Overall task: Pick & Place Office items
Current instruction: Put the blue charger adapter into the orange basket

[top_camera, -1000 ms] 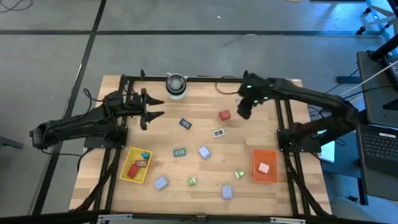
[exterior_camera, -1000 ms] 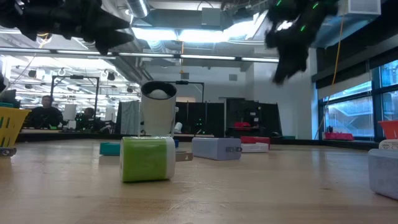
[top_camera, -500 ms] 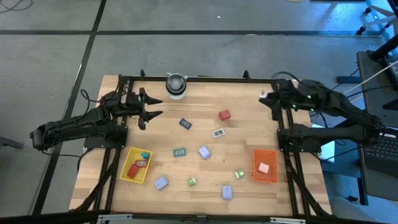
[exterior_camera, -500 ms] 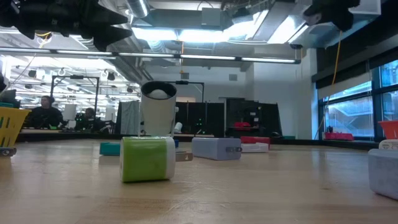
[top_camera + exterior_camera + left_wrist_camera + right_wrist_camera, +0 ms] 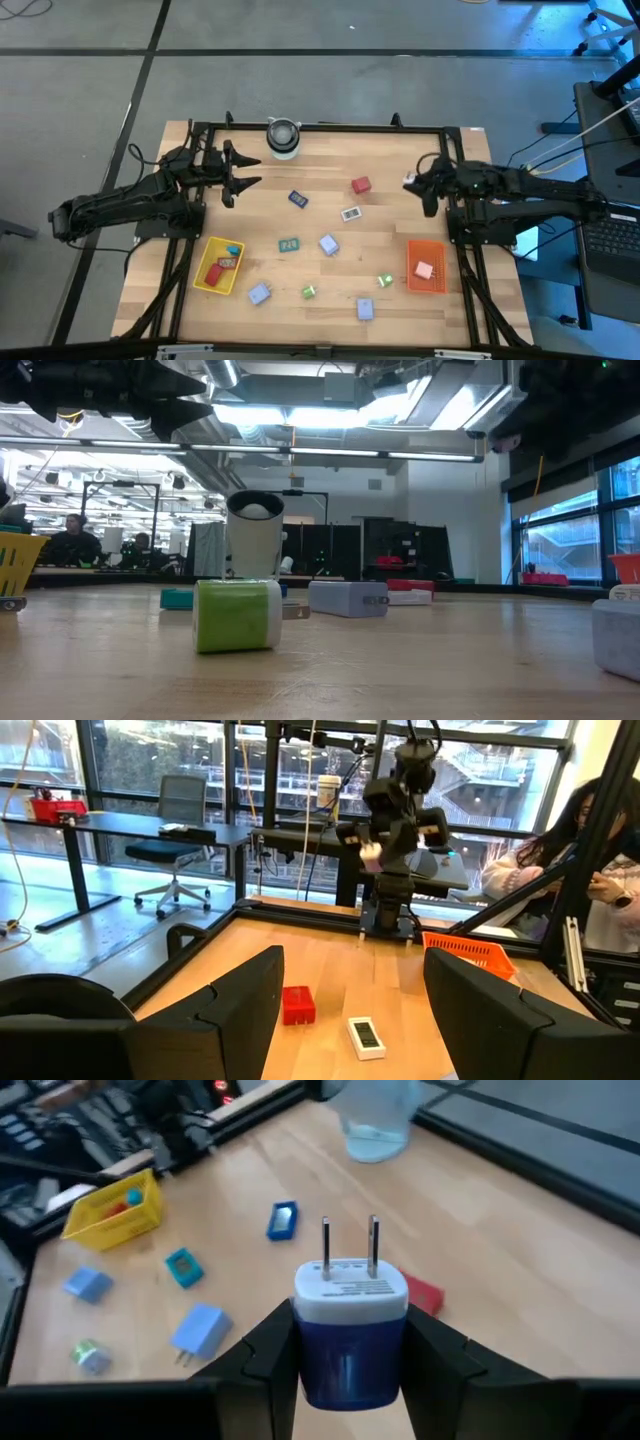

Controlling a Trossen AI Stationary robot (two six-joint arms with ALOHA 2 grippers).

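Wooden plank table, centre frame. My left gripper, upper left, hangs with its dark fingers spread apart. My right gripper, right of centre, is clamped on a boxy blue plug adapter, two metal prongs up.

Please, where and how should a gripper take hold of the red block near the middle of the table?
Probably best from straight above, closing on two opposite flat sides of the red block. It sits flat on the table, boxy and low, with bare wood all around it; the nearest thing, the white packet, lies apart, so the fingers have room.
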